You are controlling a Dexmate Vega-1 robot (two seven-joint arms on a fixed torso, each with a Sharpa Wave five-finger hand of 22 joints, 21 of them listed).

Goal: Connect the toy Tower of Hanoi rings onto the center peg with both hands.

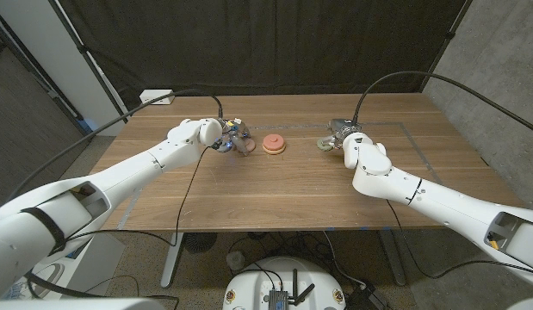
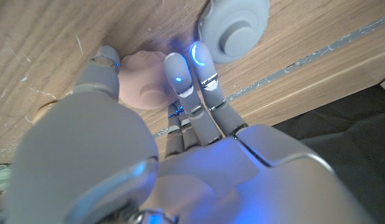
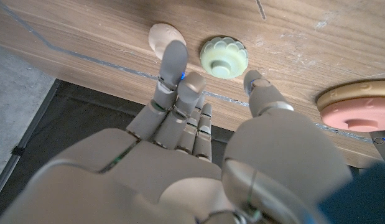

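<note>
Rings lie on the desk [image 1: 275,194] around the stacked base [image 1: 274,145] at its middle, which looks peach and pink, with a tan disc below. A pink ring [image 2: 142,78] with scalloped edge sits between the left robot hand's [image 1: 232,138] fingers, not clearly gripped; a grey piece [image 2: 234,26] lies just beyond. The right robot hand [image 1: 339,135] hovers released, fingers apart, near a pale green ring [image 3: 224,56]. This looks like the pickup step: next, each hand must close on its ring and carry it to the base.
</note>
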